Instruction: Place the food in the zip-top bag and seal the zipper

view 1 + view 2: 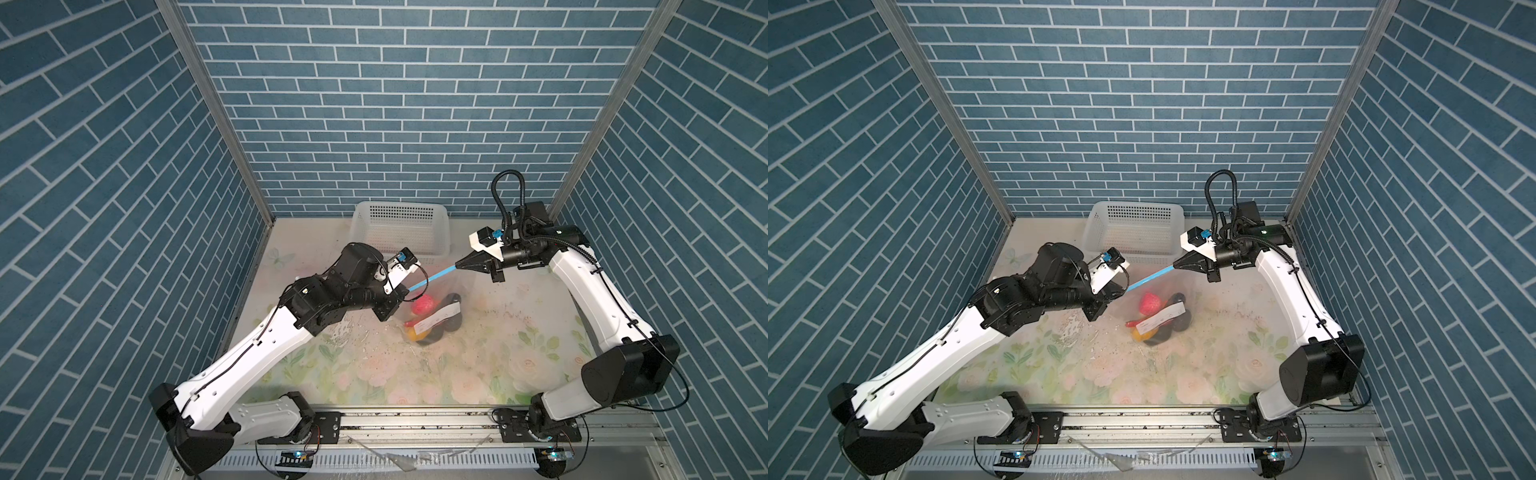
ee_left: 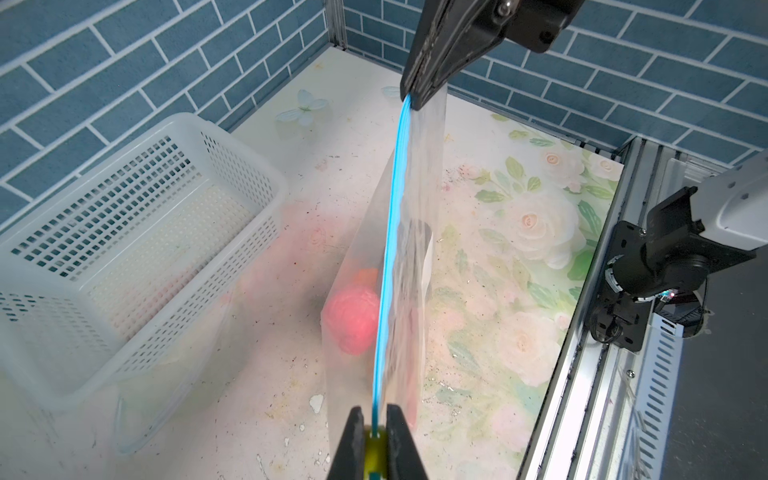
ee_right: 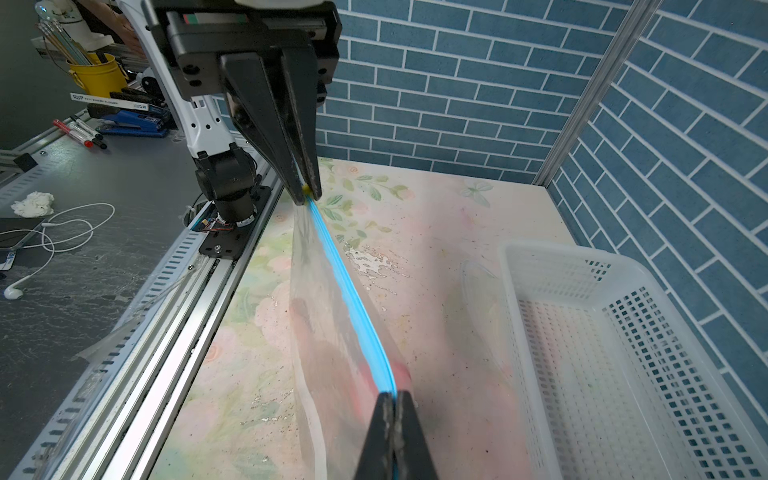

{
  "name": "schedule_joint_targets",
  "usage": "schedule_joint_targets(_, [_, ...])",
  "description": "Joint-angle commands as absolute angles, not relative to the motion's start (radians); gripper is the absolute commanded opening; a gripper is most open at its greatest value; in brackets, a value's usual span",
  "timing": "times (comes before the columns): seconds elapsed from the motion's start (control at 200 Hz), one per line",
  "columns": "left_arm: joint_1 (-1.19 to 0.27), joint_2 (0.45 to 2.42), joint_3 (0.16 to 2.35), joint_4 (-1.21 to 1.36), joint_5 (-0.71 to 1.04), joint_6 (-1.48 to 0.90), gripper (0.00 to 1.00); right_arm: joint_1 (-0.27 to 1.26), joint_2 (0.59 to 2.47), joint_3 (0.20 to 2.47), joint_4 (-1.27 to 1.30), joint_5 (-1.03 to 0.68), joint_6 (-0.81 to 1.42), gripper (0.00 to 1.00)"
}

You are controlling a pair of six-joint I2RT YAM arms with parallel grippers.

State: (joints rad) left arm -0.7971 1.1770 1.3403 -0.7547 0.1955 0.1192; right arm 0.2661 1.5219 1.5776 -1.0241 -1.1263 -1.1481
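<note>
Above the floral tabletop point(image 1: 374, 374), the zipper point(image 1: 434, 277) is held taut: the left hand point(image 2: 376, 415) is closed on its yellow tab point(image 2: 372, 451), the right hand point(image 3: 392, 399) clamped on the opposite end. The food point(image 1: 422, 306) is seen inside the zip-top bag point(image 2: 365, 232) beneath.

No legible text, even on bag label point(image 1: 441, 316).

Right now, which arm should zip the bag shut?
Left. The left jaws pinch the yellow tab at their end of the zipper, so that arm could probably slide the tab along. The right jaws only clamp the zipper's far end, pulling it taut.
</note>
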Motion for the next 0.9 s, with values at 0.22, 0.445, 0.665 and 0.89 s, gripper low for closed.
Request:
schedule_joint_targets(0.22, [-0.79,1.109,1.316,-0.986,0.129,0.109,0.0,0.236,1.499,1.634,-1.037,-1.093,-1.135,0.0])
schedule_joint_targets(0.445, [-0.79,1.097,1.314,-1.035,0.129,0.112,0.0,0.235,1.498,1.634,-1.032,-1.097,-1.131,0.0])
schedule_joint_targets(0.665, [-0.79,1.086,1.305,-1.033,0.13,0.109,0.0,0.235,1.502,1.631,-1.022,-1.109,-1.123,0.0])
schedule_joint_targets(0.89, [-0.79,1.099,1.316,-1.001,0.152,0.097,0.19,0.263,1.494,1.61,-1.004,-1.104,-1.118,0.0])
